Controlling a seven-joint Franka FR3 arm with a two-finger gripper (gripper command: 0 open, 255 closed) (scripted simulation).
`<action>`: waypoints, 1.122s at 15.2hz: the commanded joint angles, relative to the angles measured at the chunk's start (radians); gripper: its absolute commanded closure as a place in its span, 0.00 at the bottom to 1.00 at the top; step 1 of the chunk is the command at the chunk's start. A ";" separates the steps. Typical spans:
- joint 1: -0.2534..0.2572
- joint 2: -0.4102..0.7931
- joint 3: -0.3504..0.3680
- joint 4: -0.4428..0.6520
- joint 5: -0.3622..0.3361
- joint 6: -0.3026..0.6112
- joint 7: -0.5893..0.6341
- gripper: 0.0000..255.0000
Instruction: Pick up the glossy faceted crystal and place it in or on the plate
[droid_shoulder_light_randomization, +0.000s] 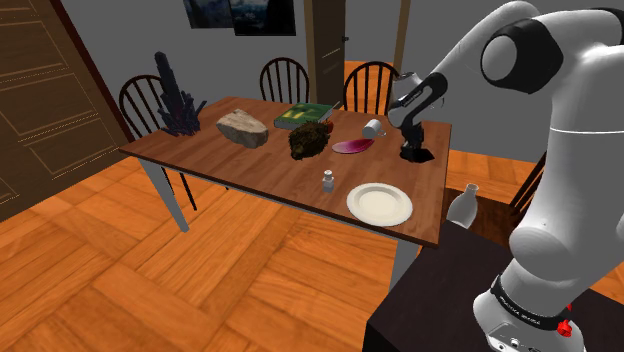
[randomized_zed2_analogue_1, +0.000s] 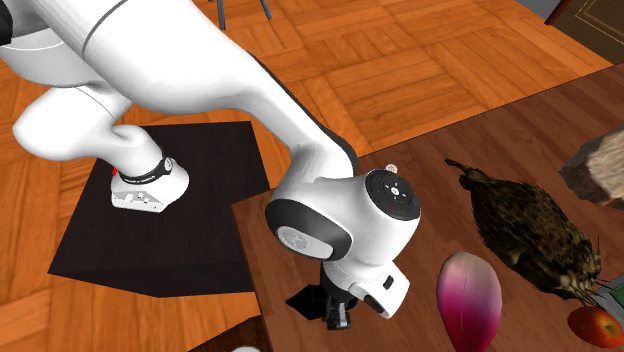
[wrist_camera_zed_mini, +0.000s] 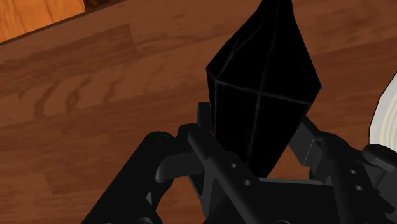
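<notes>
**Glossy black faceted crystal** (wrist_camera_zed_mini: 261, 89): a pointed double pyramid with thin pale highlights along its facet edges. In the wrist view it stands between the all-black jaws, which are clenched on its two sides at the end nearer the hand. In the shoulder view the crystal (droid_shoulder_light_randomization: 416, 154) sits at the far right end of the brown wooden surface (droid_shoulder_light_randomization: 240, 160). It is apart from the round white plate (droid_shoulder_light_randomization: 379, 204), which lies by the near edge. Whether the crystal touches the surface cannot be told.
</notes>
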 joint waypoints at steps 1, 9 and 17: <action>0.028 -0.032 0.009 -0.044 -0.009 0.001 0.043 1.00; 0.143 -0.147 0.070 -0.195 -0.028 -0.013 0.229 1.00; 0.254 -0.213 0.156 -0.274 -0.009 -0.050 0.410 1.00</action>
